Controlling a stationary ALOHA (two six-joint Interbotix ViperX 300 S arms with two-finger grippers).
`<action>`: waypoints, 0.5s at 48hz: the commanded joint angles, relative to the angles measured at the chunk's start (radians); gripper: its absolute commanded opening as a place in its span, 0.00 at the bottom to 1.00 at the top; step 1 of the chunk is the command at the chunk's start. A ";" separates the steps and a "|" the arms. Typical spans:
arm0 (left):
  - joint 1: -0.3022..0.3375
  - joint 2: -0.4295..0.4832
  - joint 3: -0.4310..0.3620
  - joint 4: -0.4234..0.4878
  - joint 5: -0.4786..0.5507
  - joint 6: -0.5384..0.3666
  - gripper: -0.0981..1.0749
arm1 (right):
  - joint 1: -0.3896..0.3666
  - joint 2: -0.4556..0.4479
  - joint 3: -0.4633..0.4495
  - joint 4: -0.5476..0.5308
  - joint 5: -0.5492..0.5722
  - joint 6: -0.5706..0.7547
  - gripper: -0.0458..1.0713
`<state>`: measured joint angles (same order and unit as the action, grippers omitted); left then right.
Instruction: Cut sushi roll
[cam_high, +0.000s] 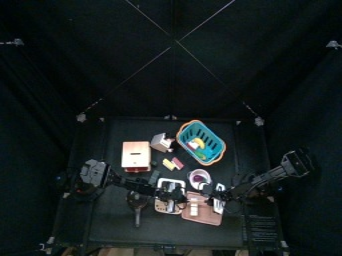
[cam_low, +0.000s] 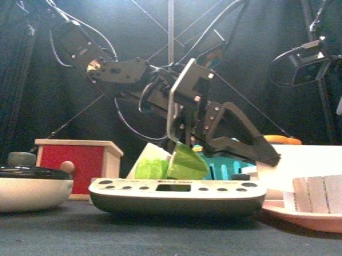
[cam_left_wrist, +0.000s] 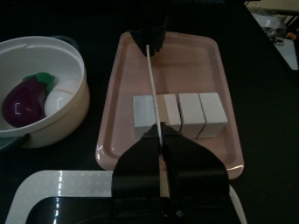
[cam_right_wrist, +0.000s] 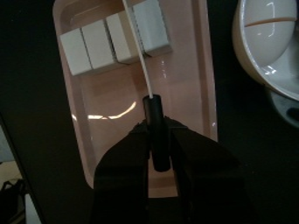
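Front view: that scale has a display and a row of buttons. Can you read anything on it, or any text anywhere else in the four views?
No text can be read in any view.
Scale: its display and its row of button marks are too small and blurred to read.
Pink tray, white pieces, white bowl: no print or label shows on them.

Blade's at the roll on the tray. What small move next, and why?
Probably lift the knife straight up with the right gripper. The blade lies in a gap in the roll, and the end piece already looks separated from the other three.
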<state>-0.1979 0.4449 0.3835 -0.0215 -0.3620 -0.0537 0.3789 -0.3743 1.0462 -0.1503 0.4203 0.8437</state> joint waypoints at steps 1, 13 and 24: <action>-0.020 0.003 -0.018 0.006 0.032 0.006 0.33 | -0.002 -0.003 0.002 0.006 0.006 0.006 0.42; -0.020 0.006 -0.026 0.003 0.089 0.000 0.33 | -0.005 0.017 0.000 -0.003 -0.034 0.006 0.42; -0.020 0.009 -0.029 0.003 0.147 -0.002 0.33 | -0.005 0.072 -0.003 -0.005 -0.080 0.006 0.42</action>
<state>-0.1979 0.4602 0.3528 -0.0215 -0.2424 -0.0552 0.3789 -0.3068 1.0523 -0.1549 0.3451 0.8452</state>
